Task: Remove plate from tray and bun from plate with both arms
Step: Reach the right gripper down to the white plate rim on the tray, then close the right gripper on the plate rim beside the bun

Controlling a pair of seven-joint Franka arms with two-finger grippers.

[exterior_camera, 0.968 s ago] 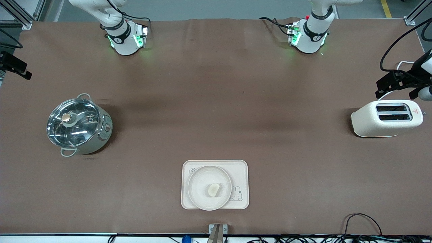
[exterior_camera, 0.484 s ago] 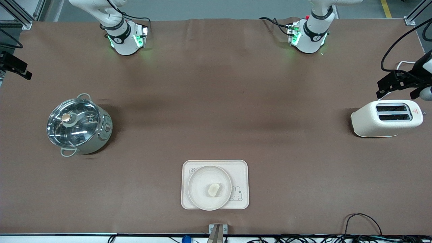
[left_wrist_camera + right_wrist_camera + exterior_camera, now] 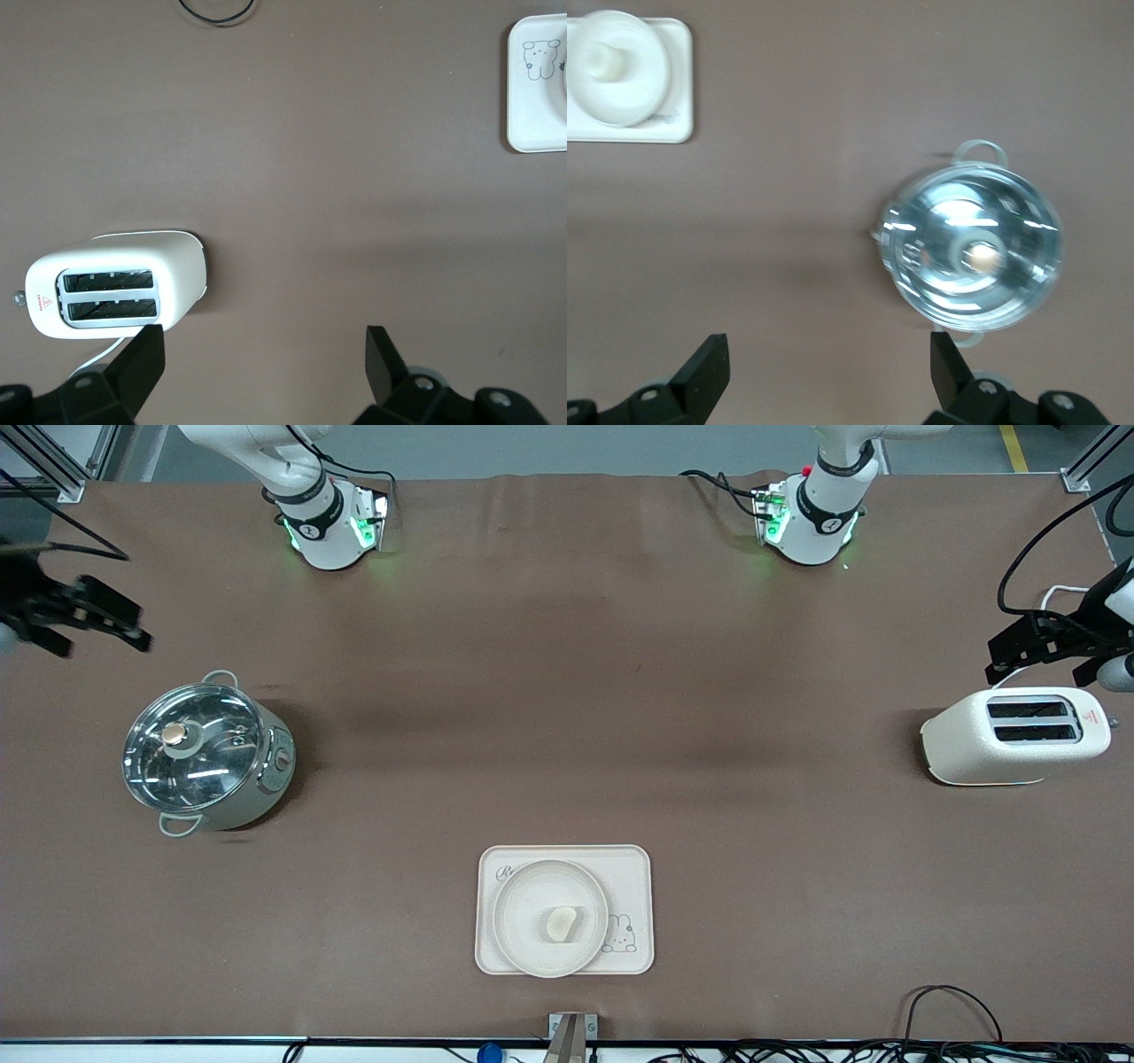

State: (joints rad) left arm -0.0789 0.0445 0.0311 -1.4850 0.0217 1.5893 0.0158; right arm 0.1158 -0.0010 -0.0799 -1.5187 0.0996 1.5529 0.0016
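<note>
The round cream plate (image 3: 523, 908) lies on the rectangular tray (image 3: 633, 877) near the table's front edge, with the small pale bun (image 3: 560, 923) on it. The right wrist view also shows the plate (image 3: 642, 88) and the bun (image 3: 602, 58). My right gripper (image 3: 97, 624) hangs open and empty at the right arm's end of the table, above the bare top beside the pot; its open jaws show in its wrist view (image 3: 828, 367). My left gripper (image 3: 1041, 651) hangs open and empty over the left arm's end, beside the toaster, and shows in its wrist view (image 3: 264, 363).
A steel pot with a glass lid (image 3: 205, 755) stands toward the right arm's end and shows in the right wrist view (image 3: 970, 252). A white toaster (image 3: 1019, 735) stands toward the left arm's end and shows in the left wrist view (image 3: 115, 288). Cables lie along the front edge.
My right gripper has swung in from the table's edge toward the middle. The left gripper has barely moved. Plate, bun and tray are unmoved.
</note>
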